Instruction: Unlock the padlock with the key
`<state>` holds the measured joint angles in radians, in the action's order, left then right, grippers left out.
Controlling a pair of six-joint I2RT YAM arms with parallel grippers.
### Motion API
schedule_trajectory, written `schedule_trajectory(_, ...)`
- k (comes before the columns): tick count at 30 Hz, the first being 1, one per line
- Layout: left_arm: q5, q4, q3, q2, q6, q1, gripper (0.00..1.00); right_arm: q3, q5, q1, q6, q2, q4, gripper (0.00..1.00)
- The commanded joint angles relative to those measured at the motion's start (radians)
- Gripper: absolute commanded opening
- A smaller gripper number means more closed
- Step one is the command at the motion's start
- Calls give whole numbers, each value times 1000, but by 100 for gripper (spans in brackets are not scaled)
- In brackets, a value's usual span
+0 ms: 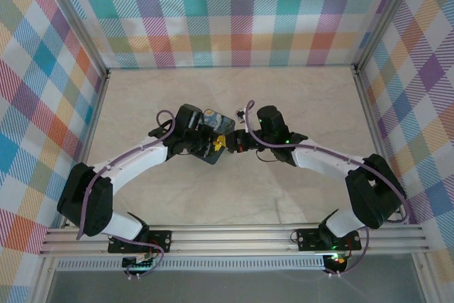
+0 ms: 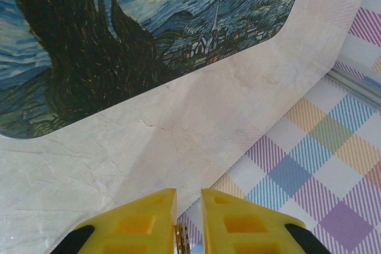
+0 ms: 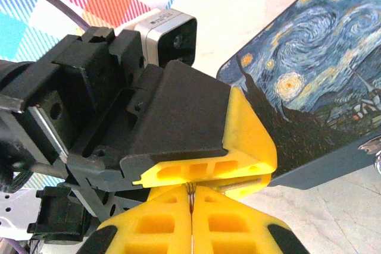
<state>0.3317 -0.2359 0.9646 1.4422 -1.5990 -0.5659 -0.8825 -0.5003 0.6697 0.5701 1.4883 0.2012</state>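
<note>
Both grippers meet above the right edge of the swirl-painted tin (image 1: 211, 117). My right gripper (image 3: 191, 187) is shut on a thin coiled metal ring (image 3: 190, 192). Straight ahead of it, the left gripper's yellow fingers (image 3: 250, 141) lie flat, pressed on a thin silvery bar that looks like the key (image 3: 241, 184). In the left wrist view my left gripper (image 2: 189, 193) keeps a narrow slit between its fingers, with the ring (image 2: 183, 239) edge-on deep inside it. From above, the left gripper (image 1: 216, 144) and right gripper (image 1: 231, 142) touch tip to tip. The padlock is hidden.
The tin (image 2: 119, 40) lies flat on the pale marble tabletop (image 1: 298, 97) and fills the right of the right wrist view (image 3: 321, 99). Plaid walls (image 1: 42, 104) close in three sides, with aluminium posts at the corners. Bare tabletop lies behind and to both sides of the arms.
</note>
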Motion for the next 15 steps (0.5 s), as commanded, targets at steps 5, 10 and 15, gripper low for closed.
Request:
schedule_trajectory(5, -3, -31, 4, -21, 31, 9, 14, 1, 1, 8, -21, -13, 4, 7)
schedule_trajectory(10, 4, -22, 10, -19, 27, 9, 9, 1, -4, 8, -15, -4, 17, 7)
schedule_trajectory(15, -1, -32, 10, -19, 36, 9, 4, -4, 7, 8, -23, -8, -1, 7)
